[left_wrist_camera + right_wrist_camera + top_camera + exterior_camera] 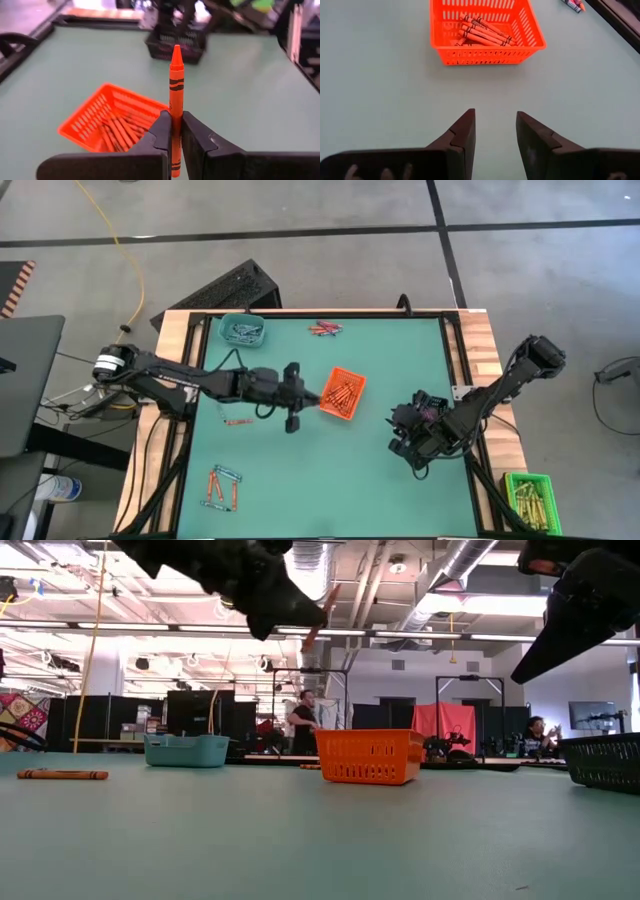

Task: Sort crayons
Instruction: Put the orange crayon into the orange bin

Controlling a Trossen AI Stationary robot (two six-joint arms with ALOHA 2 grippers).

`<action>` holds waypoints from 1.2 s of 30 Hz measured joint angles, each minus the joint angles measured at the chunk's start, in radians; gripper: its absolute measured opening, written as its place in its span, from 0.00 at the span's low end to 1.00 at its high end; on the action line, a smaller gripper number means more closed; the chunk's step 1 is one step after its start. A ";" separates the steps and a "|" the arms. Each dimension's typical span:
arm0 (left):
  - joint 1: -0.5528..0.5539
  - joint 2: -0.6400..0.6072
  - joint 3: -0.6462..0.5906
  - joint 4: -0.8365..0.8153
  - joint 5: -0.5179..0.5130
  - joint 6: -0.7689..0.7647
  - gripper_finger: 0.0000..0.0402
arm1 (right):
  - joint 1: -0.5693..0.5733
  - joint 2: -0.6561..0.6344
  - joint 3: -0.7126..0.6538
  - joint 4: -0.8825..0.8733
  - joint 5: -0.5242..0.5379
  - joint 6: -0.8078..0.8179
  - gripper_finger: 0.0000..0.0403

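Note:
My left gripper [175, 117] is shut on an orange-red crayon [175, 75] and hovers beside the left rim of the orange tray [342, 395], which holds several orange-red crayons [482, 31]. My right gripper [495, 117] stands open above the bare mat at the table's right, next to a dark basket [425, 402], with nothing between its fingers. A teal tray [243, 330] with blue-grey crayons sits at the far left. Loose crayons lie flat on the mat: one orange-red [238, 421], a group at the near left [222, 488], and a few by the far edge [325, 330]. My left gripper pinches the crayon's lower half [175, 131] between its two fingers. The fingers come nearly level from the table's left and lie across the crayon. It stands almost upright, pointed tip [176, 50] up, lifted clear of the table and of the tray.
A green tray [530, 498] with yellow-olive sticks stands off the mat at the near right corner. A raised dark frame [455, 370] borders the mat. Bare mat lies between the orange tray and the near edge. People move in the room beyond the table.

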 joint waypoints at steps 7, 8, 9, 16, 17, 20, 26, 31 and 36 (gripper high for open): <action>0.068 0.015 0.025 0.068 0.000 -0.060 0.02 | 0.008 0.000 0.000 0.000 0.001 -0.001 0.33; 0.072 0.029 0.029 0.087 0.002 -0.070 0.02 | 0.007 0.000 0.000 0.000 0.002 -0.001 0.33; 0.075 0.041 0.029 0.096 0.011 -0.081 0.02 | 0.007 0.000 0.000 0.001 0.002 -0.002 0.33; 0.091 0.220 0.119 0.111 0.021 -0.111 0.02 | 0.009 0.000 -0.001 0.002 0.019 -0.002 0.33; 0.094 0.240 0.137 0.089 0.018 -0.112 0.02 | 0.012 0.000 -0.001 0.003 0.020 -0.002 0.33; 0.107 0.295 0.203 0.043 0.016 -0.113 0.02 | 0.024 0.000 -0.001 0.007 0.020 -0.001 0.33; 0.136 0.373 0.284 -0.093 0.029 -0.121 0.06 | 0.047 0.000 -0.001 0.003 0.024 0.010 0.33; 0.153 0.399 0.287 -0.148 0.104 -0.165 0.09 | 0.053 0.000 -0.001 0.003 0.027 0.018 0.33; 0.151 0.396 0.287 -0.167 0.113 -0.161 0.17 | 0.051 0.000 -0.001 0.003 0.027 0.018 0.33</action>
